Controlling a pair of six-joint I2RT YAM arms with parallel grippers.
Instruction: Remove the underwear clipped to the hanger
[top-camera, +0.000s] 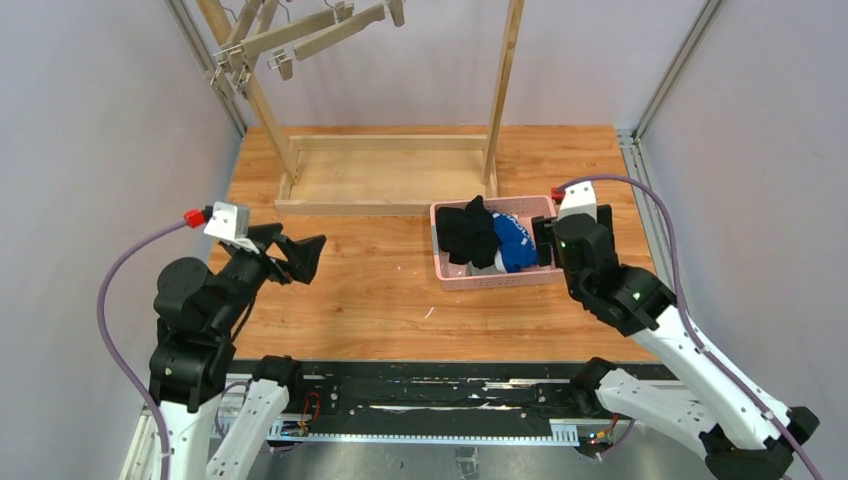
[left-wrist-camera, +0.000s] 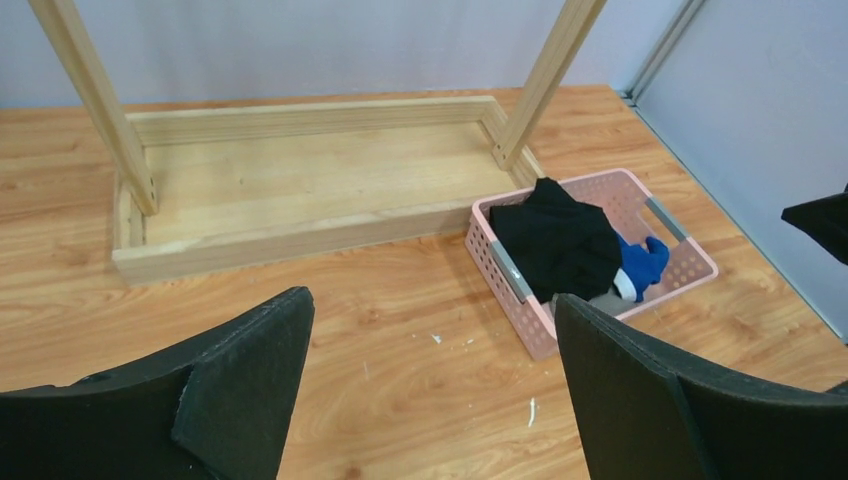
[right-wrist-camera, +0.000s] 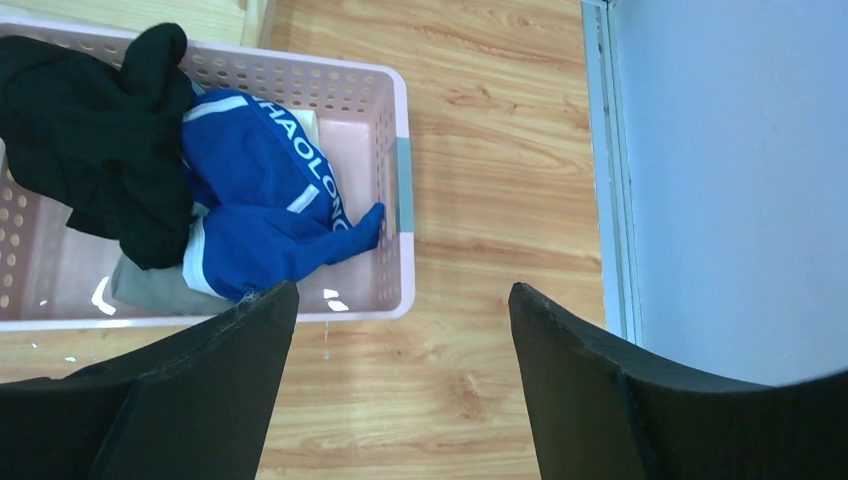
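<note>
All three underwear lie heaped in a pink basket (top-camera: 446, 268): black (top-camera: 468, 232) on the left, bright blue with white trim (top-camera: 515, 242) on the right, light grey (right-wrist-camera: 150, 285) underneath. The wooden hangers (top-camera: 300, 38) on the rack at the top left carry no fabric. My right gripper (right-wrist-camera: 402, 290) hovers open over the basket's right front corner, with only the table between its fingers. My left gripper (left-wrist-camera: 432, 300) is open and empty above the bare table, left of the basket (left-wrist-camera: 500, 265), and points toward it. In the left wrist view the black underwear (left-wrist-camera: 555, 245) covers most of the blue underwear (left-wrist-camera: 640, 265).
The wooden rack's base tray (top-camera: 385, 175) stands just behind the basket, with one upright (top-camera: 500, 90) close to the basket's back edge. A grey wall and a metal rail (right-wrist-camera: 600, 150) run along the table's right edge, near my right gripper (top-camera: 545, 243).
</note>
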